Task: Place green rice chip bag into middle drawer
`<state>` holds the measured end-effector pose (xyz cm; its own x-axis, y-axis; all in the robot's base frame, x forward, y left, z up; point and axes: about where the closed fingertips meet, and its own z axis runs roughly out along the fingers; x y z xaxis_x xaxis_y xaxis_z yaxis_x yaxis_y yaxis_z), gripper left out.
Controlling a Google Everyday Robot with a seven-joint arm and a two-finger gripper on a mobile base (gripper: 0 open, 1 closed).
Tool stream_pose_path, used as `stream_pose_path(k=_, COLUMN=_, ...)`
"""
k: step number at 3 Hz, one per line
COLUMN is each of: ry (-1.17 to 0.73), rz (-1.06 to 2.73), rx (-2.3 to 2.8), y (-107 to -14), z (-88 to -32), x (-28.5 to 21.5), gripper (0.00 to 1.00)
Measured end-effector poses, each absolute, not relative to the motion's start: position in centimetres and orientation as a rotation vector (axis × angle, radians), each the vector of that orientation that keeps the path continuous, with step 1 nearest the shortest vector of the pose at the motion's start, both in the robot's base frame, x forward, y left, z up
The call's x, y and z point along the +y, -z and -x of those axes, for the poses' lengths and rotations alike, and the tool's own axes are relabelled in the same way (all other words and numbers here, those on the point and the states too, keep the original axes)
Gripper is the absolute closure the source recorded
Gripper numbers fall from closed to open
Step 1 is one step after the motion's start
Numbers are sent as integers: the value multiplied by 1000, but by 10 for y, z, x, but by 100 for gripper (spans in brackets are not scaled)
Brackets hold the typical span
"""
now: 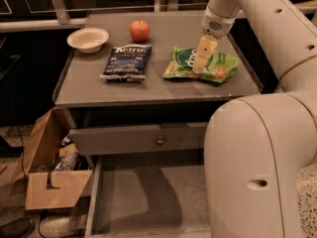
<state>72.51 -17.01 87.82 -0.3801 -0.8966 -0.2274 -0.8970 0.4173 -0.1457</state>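
Gripper (199,66) is pointing down, touching the green chip bag (224,67); can't tell whether it's gripping. Bag is lying flat on the cabinet top (89,90), right side, near the blue chip bag (127,62). Middle drawer (148,200) is sitting pulled open below the knob drawer (133,139).

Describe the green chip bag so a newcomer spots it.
On the grey cabinet top, right half, the green rice chip bag lies flat beneath the claw. The dark blue bag sits to its left; this one is bright green.
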Motion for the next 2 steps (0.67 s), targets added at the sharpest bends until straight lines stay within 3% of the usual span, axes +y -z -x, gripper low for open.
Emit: stream_pose_path(k=2, ry=-36, rz=1568, rx=2448, y=-851, z=-727, x=-174, gripper=0)
